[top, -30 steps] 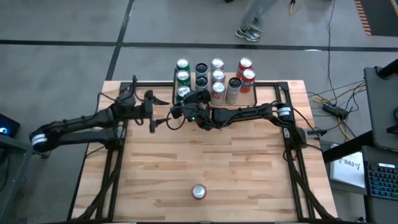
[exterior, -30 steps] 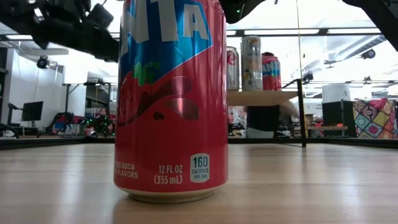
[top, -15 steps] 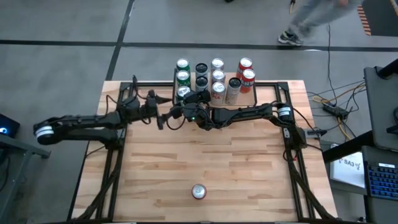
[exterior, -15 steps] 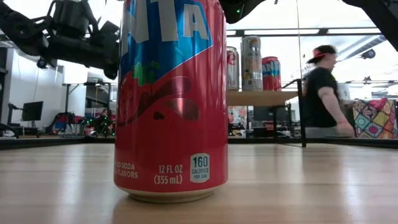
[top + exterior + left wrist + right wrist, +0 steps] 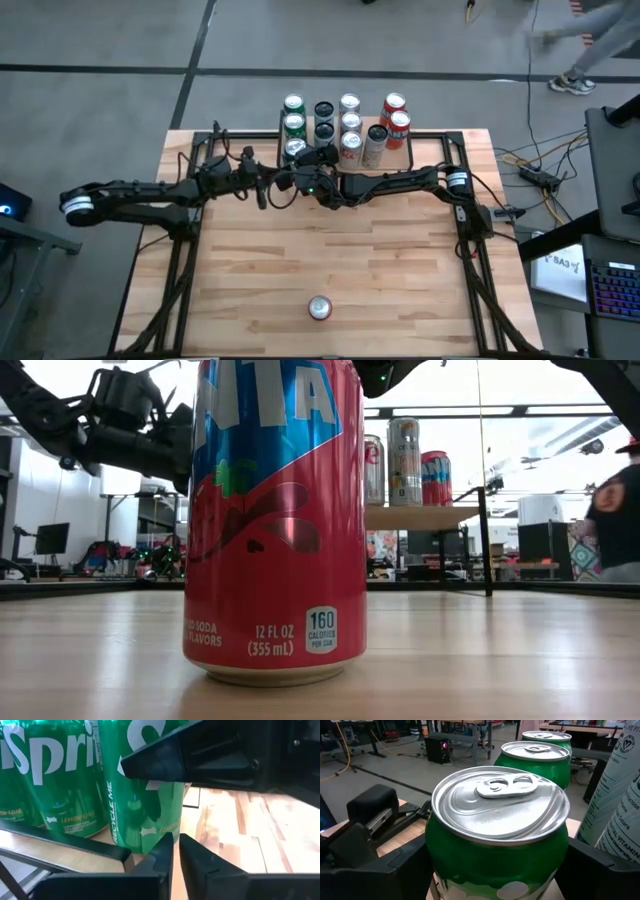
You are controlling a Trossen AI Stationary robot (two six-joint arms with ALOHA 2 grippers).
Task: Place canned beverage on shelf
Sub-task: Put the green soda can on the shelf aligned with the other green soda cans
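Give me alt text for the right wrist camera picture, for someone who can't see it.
A green soda can with a silver pull-tab lid fills the picture, standing between the right gripper's two dark fingers, one on each side of it. Two more green cans stand in a row behind it, a white can beside them, and the left gripper reaches in alongside.

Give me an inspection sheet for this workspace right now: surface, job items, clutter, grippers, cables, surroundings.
Surface: butcher-block table, mostly bare.
Job's things: shelf at far edge, crowded with cans; green can at its front; red can alone near front edge.
Clutter: nothing seen.
Grippers: right gripper open, fingers either side of the green can; left gripper shut, empty, just beside.
Cables: bundle off the table's right.
Surroundings: person walking behind.
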